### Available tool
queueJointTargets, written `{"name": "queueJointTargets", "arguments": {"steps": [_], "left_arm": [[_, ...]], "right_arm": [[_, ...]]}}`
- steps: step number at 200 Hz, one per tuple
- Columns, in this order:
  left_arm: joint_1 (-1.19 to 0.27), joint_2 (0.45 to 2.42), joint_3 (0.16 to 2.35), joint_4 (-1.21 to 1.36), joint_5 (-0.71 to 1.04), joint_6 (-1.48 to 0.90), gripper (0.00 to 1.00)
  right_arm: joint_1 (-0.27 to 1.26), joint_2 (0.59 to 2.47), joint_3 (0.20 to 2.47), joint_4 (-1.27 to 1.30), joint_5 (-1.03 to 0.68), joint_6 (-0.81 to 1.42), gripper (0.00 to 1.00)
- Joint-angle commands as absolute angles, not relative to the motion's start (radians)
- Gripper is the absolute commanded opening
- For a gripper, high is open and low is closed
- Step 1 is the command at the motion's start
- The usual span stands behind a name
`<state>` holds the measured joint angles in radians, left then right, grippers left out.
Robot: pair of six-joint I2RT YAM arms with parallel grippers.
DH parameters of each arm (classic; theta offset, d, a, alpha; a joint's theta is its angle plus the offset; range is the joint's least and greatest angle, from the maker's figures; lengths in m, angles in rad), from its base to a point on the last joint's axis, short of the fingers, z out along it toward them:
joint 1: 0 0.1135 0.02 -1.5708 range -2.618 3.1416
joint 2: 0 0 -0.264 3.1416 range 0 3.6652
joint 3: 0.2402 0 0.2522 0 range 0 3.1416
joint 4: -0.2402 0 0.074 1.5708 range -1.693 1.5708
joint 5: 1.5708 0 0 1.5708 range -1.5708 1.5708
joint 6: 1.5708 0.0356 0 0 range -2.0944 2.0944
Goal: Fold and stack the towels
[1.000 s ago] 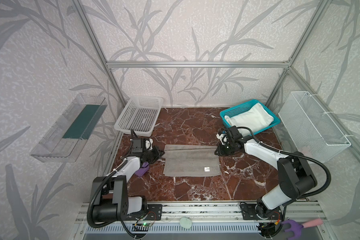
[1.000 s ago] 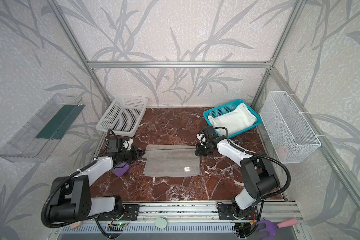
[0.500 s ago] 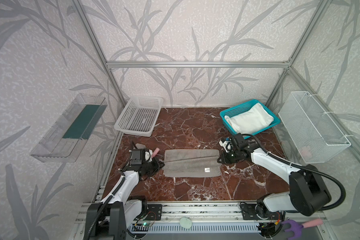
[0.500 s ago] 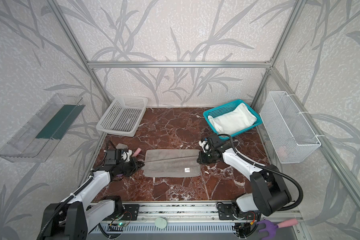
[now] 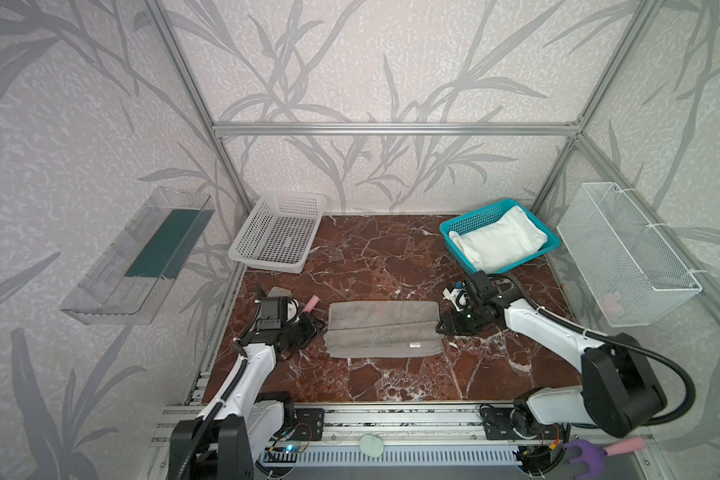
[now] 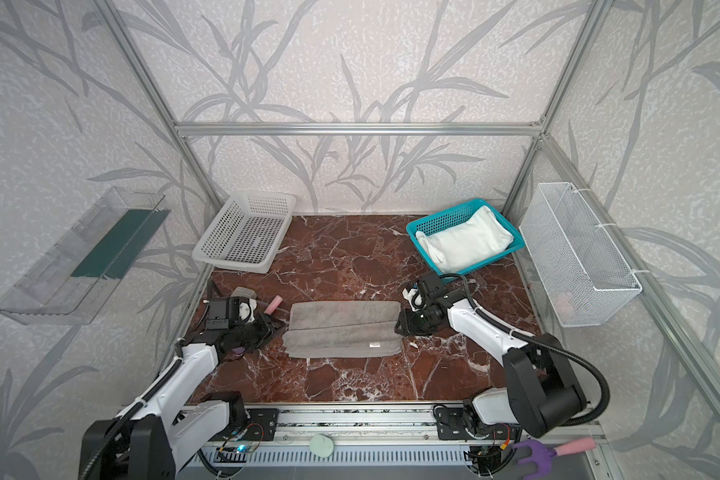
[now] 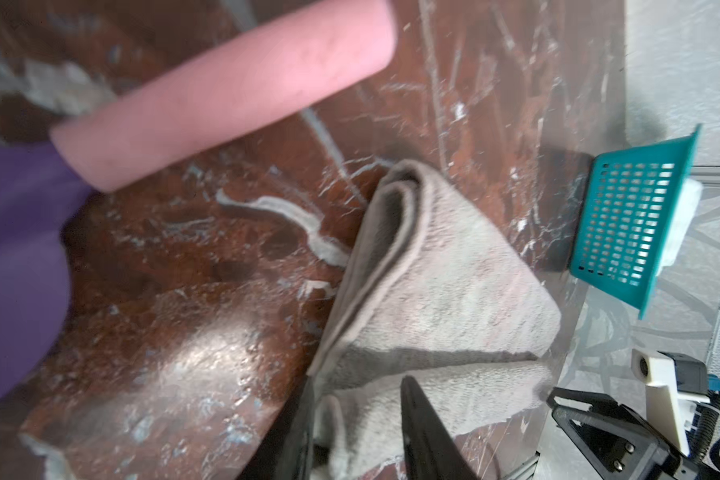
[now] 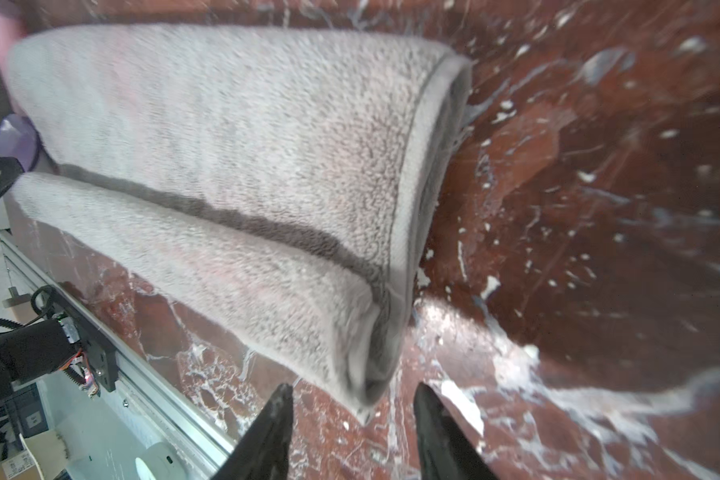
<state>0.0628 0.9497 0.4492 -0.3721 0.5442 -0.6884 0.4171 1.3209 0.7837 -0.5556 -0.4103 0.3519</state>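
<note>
The grey towel (image 5: pixel 383 328), folded into a long plush strip, lies on the table (image 5: pixel 391 257) at its middle, with the left gripper (image 7: pixel 356 380) parted astride its left end and the right gripper (image 8: pixel 354 388) parted just off its right end.

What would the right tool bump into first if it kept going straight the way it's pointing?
The grey towel. The right tool, jaws apart, points straight at the towel's folded end, and nothing lies between. The gap looks tiny, though depth is hard to judge.

One grey towel (image 5: pixel 383 330); one white towel (image 5: pixel 501 245); three baskets (image 5: pixel 279 232).
</note>
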Motion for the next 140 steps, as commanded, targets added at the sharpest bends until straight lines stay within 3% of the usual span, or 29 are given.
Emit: {"name": "queueJointTargets", "arguments": {"steps": [1,29,77,95,114,140], "left_arm": [[0.062,0.873,0.514,-0.455,0.454,-0.655,0.36],[-0.021,0.942,0.579,-0.444,0.392,-0.604,0.34],[-0.276,1.285,0.734,-0.389,0.333,-0.567,0.31],[-0.356,1.4,0.81,-0.4,0.31,-0.534,0.21],[-0.415,1.494,0.862,-0.435,0.277,-0.511,0.22],[-0.457,1.517,0.851,-0.487,0.244,-0.501,0.26]], "right_arm": [[0.416,1.201,0.836,-0.664,-0.326,0.366,0.52],[0.421,1.224,0.862,-0.557,-0.331,0.395,0.54],[0.522,1.601,1.098,-0.519,-0.343,0.344,0.53],[0.556,1.723,1.148,-0.524,-0.369,0.321,0.4],[0.581,1.795,1.171,-0.565,-0.39,0.304,0.36],[0.619,1.748,1.132,-0.589,-0.396,0.297,0.35]]}}
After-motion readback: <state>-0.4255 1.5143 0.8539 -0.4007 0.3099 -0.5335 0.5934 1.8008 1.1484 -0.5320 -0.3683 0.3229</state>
